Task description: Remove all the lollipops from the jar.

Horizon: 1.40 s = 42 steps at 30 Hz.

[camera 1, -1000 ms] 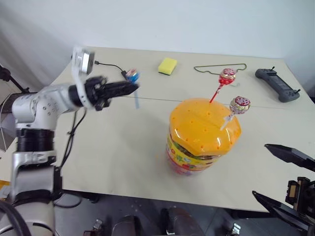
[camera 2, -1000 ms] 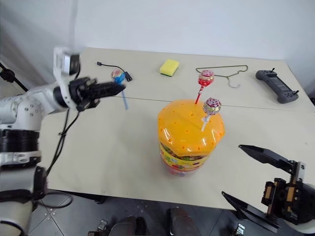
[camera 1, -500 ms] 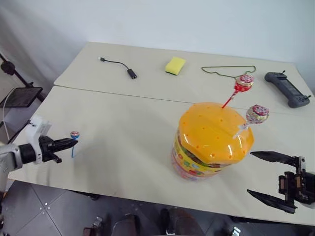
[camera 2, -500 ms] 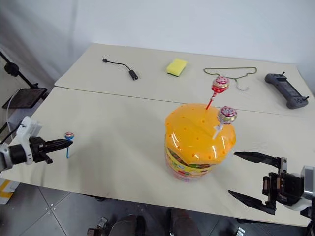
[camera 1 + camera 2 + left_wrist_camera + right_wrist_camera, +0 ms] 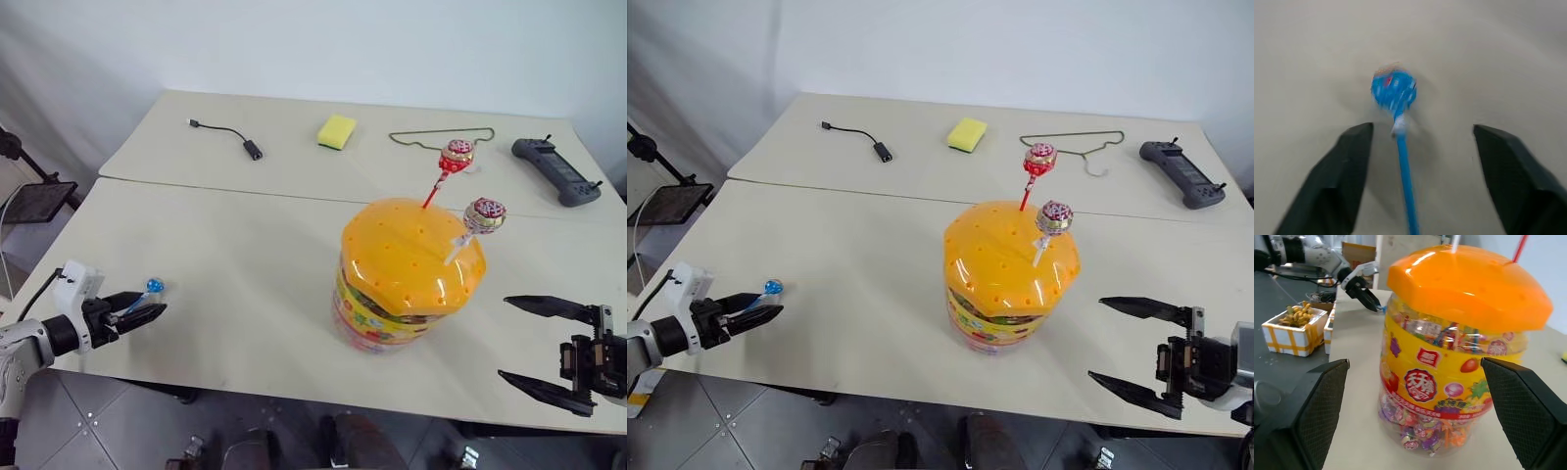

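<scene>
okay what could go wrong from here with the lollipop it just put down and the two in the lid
The blue-stick lollipop lies between the open left tool near the table's front edge; a careless withdrawal might sweep it off. Two lollipops stand close together in the jar lid, so grabbing one might knock the other.

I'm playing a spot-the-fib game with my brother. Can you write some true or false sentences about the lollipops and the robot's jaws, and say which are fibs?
1. Two lollipops stand in the orange lid of the jar. True: one on a red stick and one on a white stick.
2. The blue-stick lollipop is squeezed tight in the left gripper. False: its jaws are open, with the stick lying between them.
3. The right gripper has open jaws beside the jar. True.
4. The yellow sponge sits on top of the jar. False: it lies on the table, far behind it.
</scene>
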Available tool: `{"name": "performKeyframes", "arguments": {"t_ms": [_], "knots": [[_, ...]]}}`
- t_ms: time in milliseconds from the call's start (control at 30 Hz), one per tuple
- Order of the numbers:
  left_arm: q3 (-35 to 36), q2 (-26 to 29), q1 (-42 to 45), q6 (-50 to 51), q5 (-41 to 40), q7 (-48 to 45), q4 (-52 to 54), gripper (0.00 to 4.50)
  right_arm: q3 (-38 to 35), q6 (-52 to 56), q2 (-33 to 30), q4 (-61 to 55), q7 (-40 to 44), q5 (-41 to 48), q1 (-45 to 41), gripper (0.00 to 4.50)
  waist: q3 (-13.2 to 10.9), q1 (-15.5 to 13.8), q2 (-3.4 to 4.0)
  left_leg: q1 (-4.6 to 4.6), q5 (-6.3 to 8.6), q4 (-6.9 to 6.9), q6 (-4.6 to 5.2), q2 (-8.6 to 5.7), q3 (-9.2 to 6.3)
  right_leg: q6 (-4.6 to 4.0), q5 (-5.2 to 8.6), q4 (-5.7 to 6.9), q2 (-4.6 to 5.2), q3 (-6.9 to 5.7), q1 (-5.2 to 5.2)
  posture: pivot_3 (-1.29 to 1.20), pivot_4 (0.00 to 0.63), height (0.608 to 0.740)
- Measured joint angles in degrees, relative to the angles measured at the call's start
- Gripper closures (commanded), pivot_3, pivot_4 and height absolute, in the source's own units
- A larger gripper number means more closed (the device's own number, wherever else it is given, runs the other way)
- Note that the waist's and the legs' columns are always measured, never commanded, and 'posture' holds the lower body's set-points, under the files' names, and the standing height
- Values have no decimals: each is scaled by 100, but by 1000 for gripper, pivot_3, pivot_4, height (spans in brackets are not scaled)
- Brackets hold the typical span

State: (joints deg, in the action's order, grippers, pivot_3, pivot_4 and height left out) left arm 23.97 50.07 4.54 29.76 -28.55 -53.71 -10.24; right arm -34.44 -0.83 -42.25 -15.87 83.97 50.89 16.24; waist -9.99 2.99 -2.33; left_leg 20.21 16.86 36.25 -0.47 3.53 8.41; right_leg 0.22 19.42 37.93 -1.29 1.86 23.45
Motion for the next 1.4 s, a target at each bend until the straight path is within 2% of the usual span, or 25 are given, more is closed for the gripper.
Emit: {"name": "performKeyframes", "arguments": {"t_ms": [200, 367, 633, 800, 933, 1000, 1100, 1200, 1400], "knots": [[-19, 2, 711, -385, -31, -337, -228, 27, -96, 143, 30, -80, -292, 15, 11, 0, 1, -14, -1, 5, 4, 0, -3, 0, 2, 3, 1, -4, 0, -1, 1, 0, 150, 740], [-94, -112, 832, -553, -116, -700, -117, 27, -281, 355, 84, -90, -760, 104, -23, 0, 0, 35, -1, 3, 6, -3, -8, 0, 5, 5, 2, -2, -1, 0, 3, 0, 150, 740], [81, -245, 1107, -344, -995, -1081, 682, 27, -558, 903, 161, -361, -1589, 637, -162, 0, 0, 18, -1, 2, 2, 4, -7, 0, 4, 7, 2, 3, -1, 1, -1, 0, 150, 740], [-170, -928, 2285, 429, -2511, -1223, 1618, 27, -1205, 1494, 299, -1000, -2438, 1835, 71, 0, -4, -102, 0, 14, -19, 21, -44, -1, -4, 22, 1, 2, -8, 2, -6, 0, 150, 740], [-494, -1236, 2788, 1011, -3418, -879, 2420, 27, -1342, 1884, 376, -1348, -3077, 2064, 477, 0, -3, -102, 1, 12, -18, 24, -46, -3, -2, 34, 6, 2, -11, 14, -8, 0, 150, 740], [-695, -1336, 2908, 1157, -3619, -781, 2654, 27, -1344, 1871, 536, -1414, -3267, 2056, 483, 0, -3, -58, 3, 11, -20, 24, -49, -3, 0, 34, 6, 4, -17, 18, -8, 0, 150, 740], [-902, -1280, 2891, 1089, -3446, -937, 2659, 27, -1344, 1840, 568, -1674, -3426, 2006, 442, 0, -4, 18, 8, 5, -29, 24, -61, -1, -2, 34, 7, 12, -26, 21, -8, 0, 150, 740], [-964, -1137, 2875, 817, -2993, -1214, 2170, 27, -1325, 1834, 538, -1982, -3734, 1909, 280, 0, -4, 46, 8, 2, -43, 21, -65, 2, -5, 31, 5, 17, -34, 22, -7, 0, 150, 740], [-1068, -1127, 2876, 577, -2695, -1574, 1822, 27, -928, 2102, -14, -2505, -4528, 1790, -146, 0, -6, 25, 5, 9, -57, 21, -51, -1, -8, 32, 1, 6, -31, 26, -8, 0, 150, 740]]}}
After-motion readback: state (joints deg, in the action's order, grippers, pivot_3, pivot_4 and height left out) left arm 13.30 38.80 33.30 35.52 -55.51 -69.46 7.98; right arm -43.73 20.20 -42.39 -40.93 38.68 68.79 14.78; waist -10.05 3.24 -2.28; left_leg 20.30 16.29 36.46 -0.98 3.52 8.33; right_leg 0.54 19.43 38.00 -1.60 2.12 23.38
